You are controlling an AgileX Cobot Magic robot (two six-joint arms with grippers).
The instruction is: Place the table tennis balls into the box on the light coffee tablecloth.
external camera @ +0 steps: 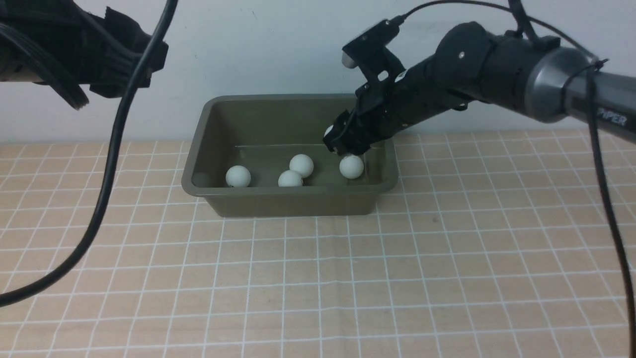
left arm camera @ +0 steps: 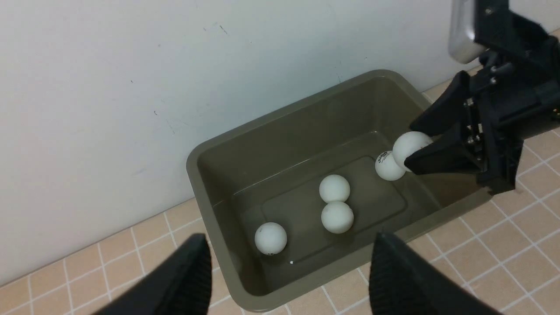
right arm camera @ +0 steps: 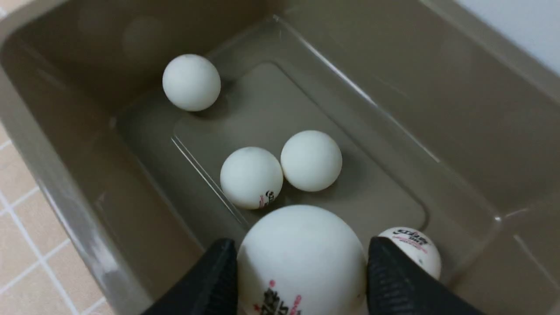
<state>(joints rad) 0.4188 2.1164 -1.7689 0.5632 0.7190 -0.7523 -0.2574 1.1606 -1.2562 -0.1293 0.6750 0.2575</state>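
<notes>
**Front view:** Your right gripper [external camera: 343,141] reaches down over the right end of the box [external camera: 298,205], clamped on the fifth ball [external camera: 329,132]. Four balls [external camera: 301,165] lie on the floor inside. The box sits on the checked tablecloth [external camera: 348,278], close to the wall.

**Left wrist view:** The fifth ball hangs above the box floor, close over a logo-marked ball [left arm camera: 387,166]. Your left gripper [left arm camera: 288,280] hangs spread and empty, apart from the box.

**Right wrist view:** Both fingers [right arm camera: 218,280] pinch the ball's sides. A high drop would likely bounce it off its neighbour, so sink lower and shift toward bare floor. Part the jaws gently, then lift straight up past the rim.
</notes>
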